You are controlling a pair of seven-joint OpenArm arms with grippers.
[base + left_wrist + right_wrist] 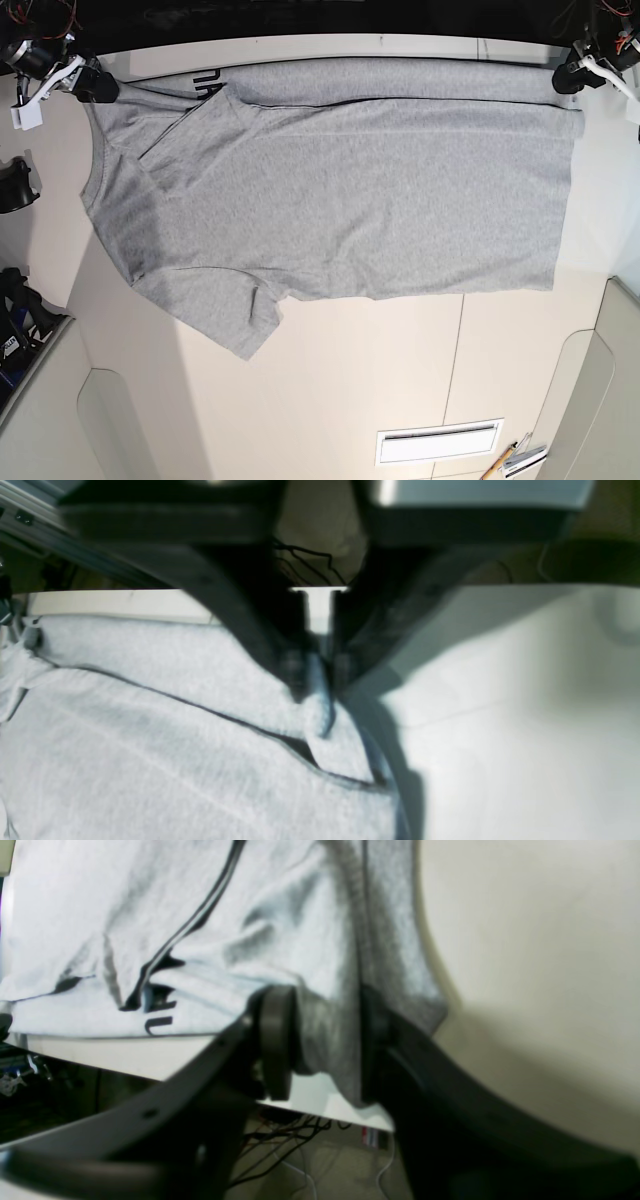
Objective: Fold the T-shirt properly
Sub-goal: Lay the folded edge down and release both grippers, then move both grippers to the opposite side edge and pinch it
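The heather-grey T-shirt point(350, 200) lies spread across the white table point(350, 390), its far strip folded over along the back edge. A sleeve sticks out toward the front left. Black lettering point(205, 85) peeks out by the fold. My right gripper point(100, 88) is at the back left corner, shut on a bunched grey edge of the T-shirt point(280, 915) held between its pads point(275, 1040). At the back right corner my left gripper point(565, 82) is shut on the hem corner. In the left wrist view, that gripper point(317, 680) pinches a fold of the T-shirt point(150, 730).
The table's back edge point(150, 1060) runs right beside both grippers, with cables point(280, 1140) hanging below it. A white slotted plate point(438, 440) and pens point(520, 458) lie at the front right. A black object point(15, 185) sits off the left side.
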